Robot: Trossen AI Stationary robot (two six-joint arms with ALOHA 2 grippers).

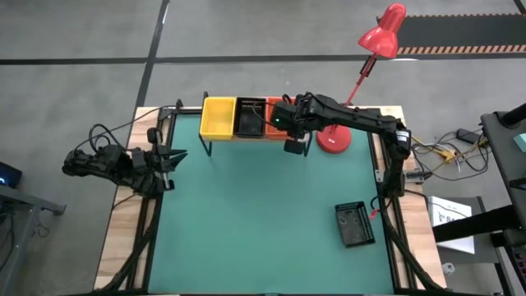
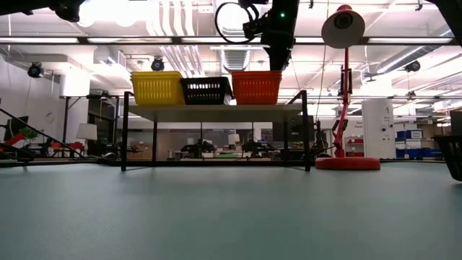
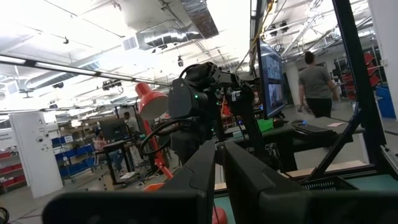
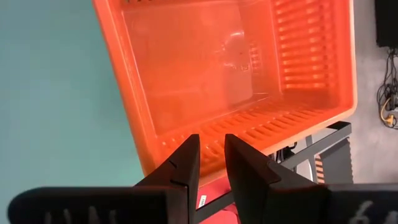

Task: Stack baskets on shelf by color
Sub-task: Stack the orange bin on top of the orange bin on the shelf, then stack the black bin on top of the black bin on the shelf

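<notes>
Shelf-top: right tool (image 1: 293, 136) above orange basket (image 4: 236, 81)

In the overhead view, the right arm (image 1: 349, 117) is covering most of the orange basket (image 1: 276, 117) at twelve o'clock on the table, so only a sliver is showing. Whether the baskets on the shelf (image 2: 214, 112) are single or stacked is too small to tell. In the table-level view, a black basket (image 2: 456, 154) at three o'clock is being cut off by the picture's edge. The right gripper (image 2: 276, 61) is reaching down behind the orange basket's rim, hiding its fingertips. The lamp (image 1: 371, 62) base is partly hidden under the arm.
</notes>
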